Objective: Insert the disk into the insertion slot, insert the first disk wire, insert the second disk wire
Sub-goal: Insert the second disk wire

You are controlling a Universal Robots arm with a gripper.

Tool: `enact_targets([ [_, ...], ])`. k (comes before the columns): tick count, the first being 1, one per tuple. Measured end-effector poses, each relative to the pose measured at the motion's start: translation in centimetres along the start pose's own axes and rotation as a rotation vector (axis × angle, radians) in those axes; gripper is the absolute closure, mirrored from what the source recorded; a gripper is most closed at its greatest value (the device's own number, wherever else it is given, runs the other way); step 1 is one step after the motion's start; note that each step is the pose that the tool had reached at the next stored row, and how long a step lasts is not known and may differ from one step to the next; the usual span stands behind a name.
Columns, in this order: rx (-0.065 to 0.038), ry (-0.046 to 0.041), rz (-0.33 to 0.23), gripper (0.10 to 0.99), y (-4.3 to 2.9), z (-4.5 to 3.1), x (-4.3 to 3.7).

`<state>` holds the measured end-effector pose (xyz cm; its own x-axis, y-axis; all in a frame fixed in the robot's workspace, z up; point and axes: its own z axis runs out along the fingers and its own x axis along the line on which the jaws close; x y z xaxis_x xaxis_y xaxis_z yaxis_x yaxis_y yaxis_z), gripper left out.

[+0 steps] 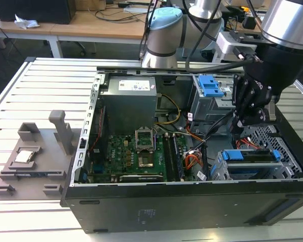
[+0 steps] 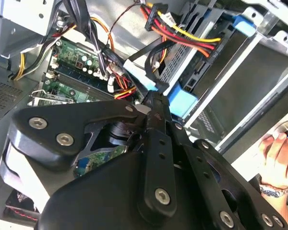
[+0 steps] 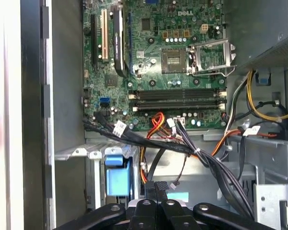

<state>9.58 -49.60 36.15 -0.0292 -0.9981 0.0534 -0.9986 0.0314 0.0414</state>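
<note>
The disk (image 1: 252,157), silver in a bright blue carrier, lies inside the insertion slot (image 1: 219,170), the silver perforated cage at the case's corner on the exterior view's right. My black gripper (image 1: 241,125) hangs just above the cage's inner end, its fingers pressed together; I cannot make out anything between them. In both wrist views its tips (image 2: 152,97) (image 3: 156,186) sit right next to the carrier's blue end (image 2: 183,103) (image 3: 116,179). A thin red cable (image 1: 246,143) curls below the gripper. The orange, yellow and black wire bundle (image 2: 192,38) runs to the cage.
The open computer case holds a green motherboard (image 1: 136,151) and a taller grey cage with a blue clip (image 1: 211,86). Black cables (image 3: 182,146) cross in front of the gripper. A grey fixture (image 1: 30,161) lies on the slatted table. A person's hand (image 2: 278,153) rests outside the case.
</note>
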Motion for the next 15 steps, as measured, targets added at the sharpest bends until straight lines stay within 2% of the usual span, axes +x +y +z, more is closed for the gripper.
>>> enact_targets([
  [6,0.000,0.0001,0.000,0.973,0.00,0.13,-0.15],
  [7,0.000,0.0001,0.000,0.918,0.00,0.13,-0.15],
  [8,0.000,0.0002,0.000,0.918,0.00,0.13,-0.15],
  [9,0.000,0.0002,0.000,0.851,0.00,0.13,-0.15],
  [10,0.000,0.0002,0.000,0.851,0.00,0.13,-0.15],
  [11,0.000,0.0012,0.000,0.784,0.00,0.18,-0.17],
  [13,0.000,0.0160,0.001,0.784,0.00,0.33,-0.47],
  [15,0.001,0.0260,0.001,0.784,0.01,0.48,-0.93],
])
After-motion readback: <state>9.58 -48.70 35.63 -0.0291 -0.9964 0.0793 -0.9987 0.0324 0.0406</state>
